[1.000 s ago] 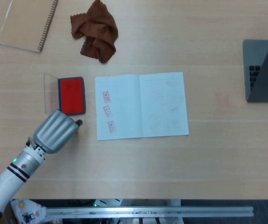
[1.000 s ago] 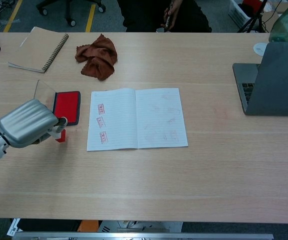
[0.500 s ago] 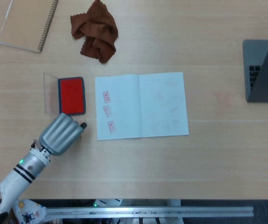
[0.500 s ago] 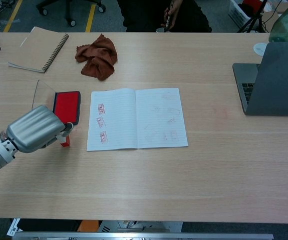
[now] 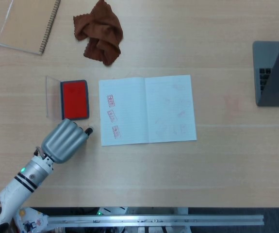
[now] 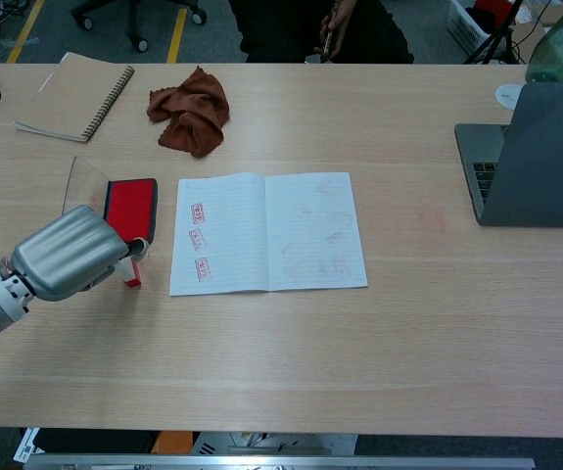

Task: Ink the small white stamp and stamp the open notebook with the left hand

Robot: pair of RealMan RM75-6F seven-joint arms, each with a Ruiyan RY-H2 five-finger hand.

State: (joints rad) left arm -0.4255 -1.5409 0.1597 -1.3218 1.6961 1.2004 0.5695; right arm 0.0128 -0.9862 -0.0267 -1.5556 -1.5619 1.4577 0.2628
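Left hand (image 6: 69,262) curled over the small white stamp (image 6: 134,271), apparently pinching it at the fingertips, though the grip itself is hidden; stamp sits on the table just below the red ink pad (image 5: 74,99) and left of the open notebook (image 5: 146,109). Likely next: open the hand and draw back left, leaving the stamp on the table; right hand not seen.

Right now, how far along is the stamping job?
Three red prints already sit on the notebook's left page. In hand: the left hand holds the stamp, its base on or close above the table between the ink pad and the notebook. Whether this round's inking is done can't be told. Left: press the stamp on the page.
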